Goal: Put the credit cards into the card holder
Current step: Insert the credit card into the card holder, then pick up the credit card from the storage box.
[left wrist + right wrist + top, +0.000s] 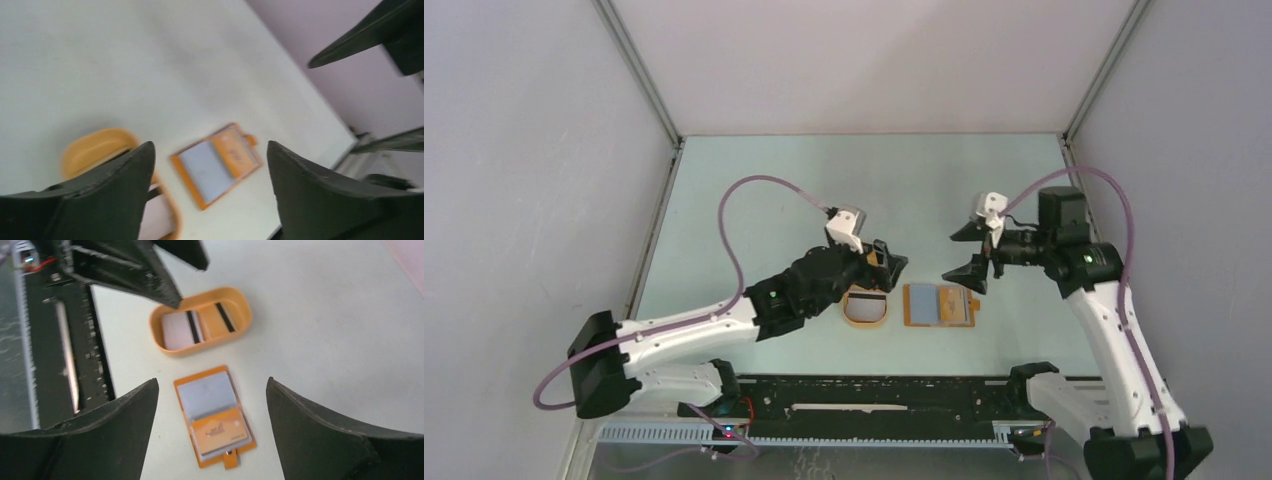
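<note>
**Both pincers wide open and empty, cards in the tray, holder lying open just beside it**

- Table: pale, matte, flat. A card lying flat on it gives no edge to get under
- Left gripper: hangs over the tray, jaws spread wide, nothing between them
- Right gripper: above the holder's right side, jaws fully spread, holding nothing
- Oval tray: orange, raised rim, looks like rigid plastic. The rim likely blocks a side approach to what's inside
- Card holder: orange-tan bifold, open flat, with a small tab at one end. Probably light and floppy, so it may slide when a card is pushed in and wants pinning
- Credit cards: two in the tray, a white one and a tan-looking one, each with a black stripe. A grey-blue one sits in the holder. I judge them thin, stiff, light and slick, best pinched across the short edges or tipped up against the rim first
</note>
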`<action>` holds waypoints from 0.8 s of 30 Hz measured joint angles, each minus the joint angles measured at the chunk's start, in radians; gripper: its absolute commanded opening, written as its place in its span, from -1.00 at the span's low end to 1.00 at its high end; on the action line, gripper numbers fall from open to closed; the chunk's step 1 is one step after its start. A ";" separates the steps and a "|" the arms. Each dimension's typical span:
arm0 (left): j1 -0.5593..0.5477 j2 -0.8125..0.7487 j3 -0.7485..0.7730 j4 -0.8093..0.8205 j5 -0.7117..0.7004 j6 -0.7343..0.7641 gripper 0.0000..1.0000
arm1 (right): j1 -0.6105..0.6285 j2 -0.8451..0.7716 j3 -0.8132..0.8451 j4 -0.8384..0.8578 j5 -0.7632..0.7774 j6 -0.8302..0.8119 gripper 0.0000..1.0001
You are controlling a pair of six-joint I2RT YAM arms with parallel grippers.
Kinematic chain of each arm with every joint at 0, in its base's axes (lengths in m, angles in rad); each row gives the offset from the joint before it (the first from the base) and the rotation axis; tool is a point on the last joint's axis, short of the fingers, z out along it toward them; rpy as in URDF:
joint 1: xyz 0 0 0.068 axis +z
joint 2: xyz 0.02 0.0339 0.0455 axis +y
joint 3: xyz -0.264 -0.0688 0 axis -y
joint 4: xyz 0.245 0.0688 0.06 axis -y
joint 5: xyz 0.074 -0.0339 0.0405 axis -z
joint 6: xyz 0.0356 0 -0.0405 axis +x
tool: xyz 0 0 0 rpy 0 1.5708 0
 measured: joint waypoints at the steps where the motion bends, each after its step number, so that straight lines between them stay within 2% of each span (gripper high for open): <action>1: 0.002 -0.036 -0.022 -0.021 -0.037 0.025 0.97 | 0.047 0.033 0.023 -0.002 -0.011 -0.014 0.80; 4: 0.023 -0.116 -0.100 -0.082 -0.117 0.060 1.00 | 0.198 0.150 0.082 -0.002 -0.004 -0.031 0.79; 7: 0.093 -0.183 -0.199 -0.126 -0.137 0.060 1.00 | 0.304 0.316 0.148 -0.024 0.009 -0.031 0.70; 11: 0.230 -0.291 -0.359 -0.131 -0.098 0.014 0.97 | 0.365 0.577 0.306 -0.097 0.004 -0.004 0.61; 14: 0.292 -0.362 -0.449 -0.118 -0.071 -0.022 0.95 | 0.415 0.765 0.432 -0.126 0.034 0.039 0.55; 20: 0.325 -0.424 -0.557 -0.079 -0.079 -0.069 0.96 | 0.548 1.021 0.590 -0.156 0.163 0.144 0.52; 24: 0.338 -0.414 -0.596 -0.076 -0.132 -0.104 0.97 | 0.599 1.103 0.623 -0.161 0.253 0.181 0.51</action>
